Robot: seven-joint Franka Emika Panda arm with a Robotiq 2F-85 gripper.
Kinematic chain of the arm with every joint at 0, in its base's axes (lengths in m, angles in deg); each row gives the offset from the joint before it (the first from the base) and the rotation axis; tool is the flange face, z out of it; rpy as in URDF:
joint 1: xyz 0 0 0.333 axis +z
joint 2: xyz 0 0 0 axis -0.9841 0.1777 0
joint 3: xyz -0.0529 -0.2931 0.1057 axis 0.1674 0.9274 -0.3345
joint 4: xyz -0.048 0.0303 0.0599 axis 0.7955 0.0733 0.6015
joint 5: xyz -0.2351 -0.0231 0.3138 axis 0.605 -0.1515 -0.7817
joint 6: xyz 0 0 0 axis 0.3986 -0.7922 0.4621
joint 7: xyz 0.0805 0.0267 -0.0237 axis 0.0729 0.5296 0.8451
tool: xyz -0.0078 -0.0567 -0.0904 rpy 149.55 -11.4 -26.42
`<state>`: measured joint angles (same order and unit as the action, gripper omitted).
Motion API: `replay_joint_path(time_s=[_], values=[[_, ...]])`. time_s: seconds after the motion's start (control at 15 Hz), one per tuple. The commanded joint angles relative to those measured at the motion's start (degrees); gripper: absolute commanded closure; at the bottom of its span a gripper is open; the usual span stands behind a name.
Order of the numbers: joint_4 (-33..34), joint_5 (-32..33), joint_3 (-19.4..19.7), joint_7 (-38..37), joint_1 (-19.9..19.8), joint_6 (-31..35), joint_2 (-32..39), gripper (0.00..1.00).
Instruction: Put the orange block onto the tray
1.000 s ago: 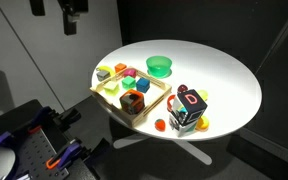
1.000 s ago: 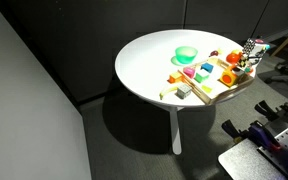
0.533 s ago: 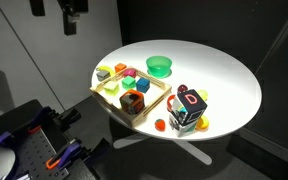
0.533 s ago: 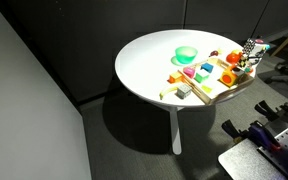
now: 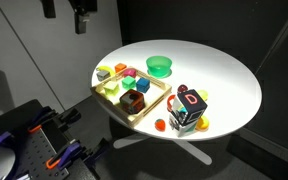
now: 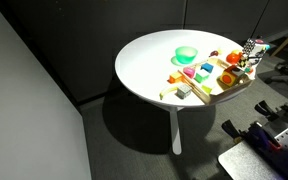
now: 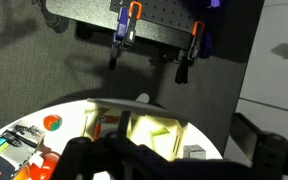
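Note:
The tray [image 5: 147, 104] of light wood lies on the left part of the round white table and holds several coloured blocks; it also shows in the other exterior view [image 6: 224, 92] and the wrist view [image 7: 134, 107]. A small orange block [image 5: 120, 67] sits at the tray's far corner; I cannot tell whether it is inside the rim. The larger orange-red hollow block [image 5: 132, 100] stands in the tray. My gripper [image 5: 82, 20] hangs high above and behind the table's left side, far from everything. In the wrist view its dark jaws [image 7: 174, 158] spread wide, open and empty.
A green bowl [image 5: 160, 66] stands behind the tray. A multi-coloured cube [image 5: 189, 108] sits near the front edge, with a tiny round orange piece [image 5: 160, 125] beside it. A green block [image 5: 103, 73] lies in the tray. Dark equipment stands beside the table [image 5: 234, 80].
My gripper has shifted a little to the right at the top of an exterior view. Nothing on the table has moved.

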<state>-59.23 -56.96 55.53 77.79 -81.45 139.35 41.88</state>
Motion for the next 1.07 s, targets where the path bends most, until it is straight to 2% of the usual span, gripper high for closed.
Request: replay_joint_path(time_s=[0.0,0.6,1.0], values=[[2.0,-1.2,-2.5,-1.6,-0.2,2.8,3.3,0.00],[4.4,-0.6,-9.5,-11.2,0.6,14.0,12.8,0.00],[8.9,0.0,-12.2,-15.5,0.6,19.0,21.1,0.00]])
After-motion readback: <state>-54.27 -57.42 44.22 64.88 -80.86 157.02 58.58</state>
